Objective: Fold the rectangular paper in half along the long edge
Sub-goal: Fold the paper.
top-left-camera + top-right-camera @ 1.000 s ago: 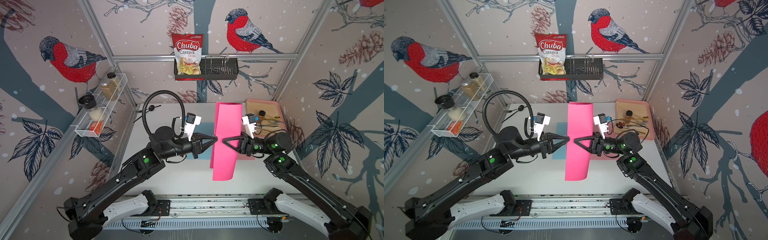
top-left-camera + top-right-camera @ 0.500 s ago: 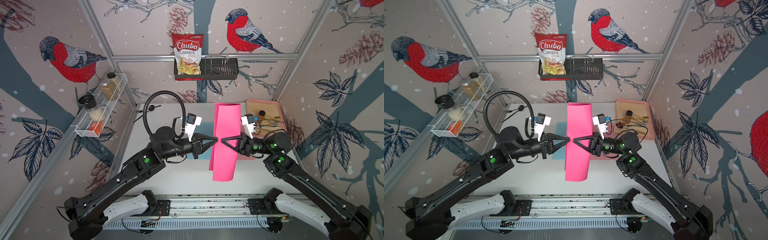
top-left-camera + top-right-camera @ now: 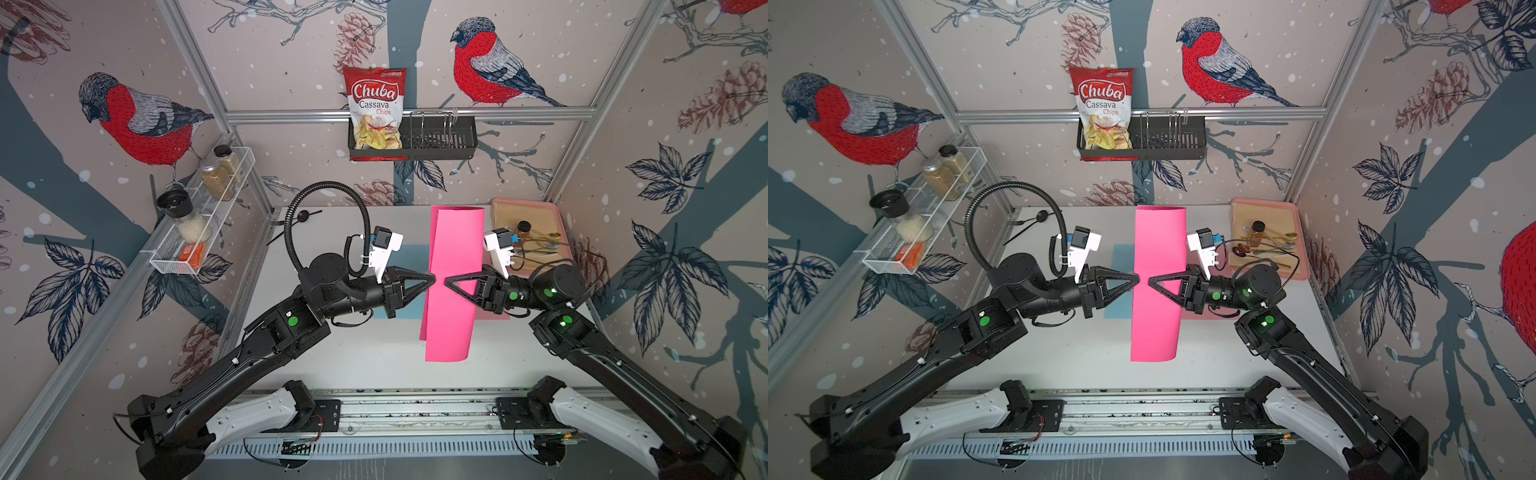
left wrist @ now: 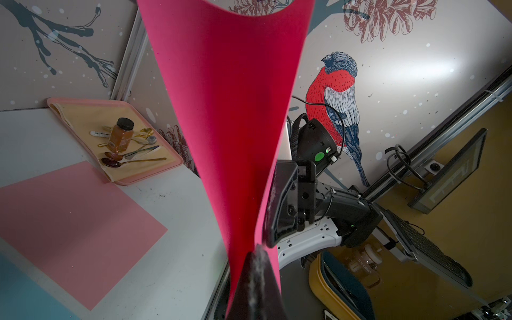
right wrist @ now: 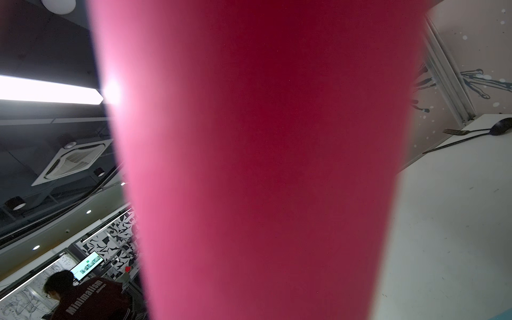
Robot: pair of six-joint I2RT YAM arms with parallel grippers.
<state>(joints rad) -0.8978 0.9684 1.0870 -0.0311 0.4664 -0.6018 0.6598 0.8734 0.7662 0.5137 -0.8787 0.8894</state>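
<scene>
The pink paper [image 3: 451,324] is held up in the air above the worktop [image 3: 353,361], bent into a soft loop, with no sharp fold made yet. It is pinched at its side by the closed jaws of the left gripper [image 3: 432,279]. The right gripper [image 3: 448,282] is placed just beside it, but it cannot be told if its jaws are closed on the paper. If the 2 long edges are not lined up, a crooked fold could be made. If the paper is tugged, it could be pulled loose or torn.
</scene>
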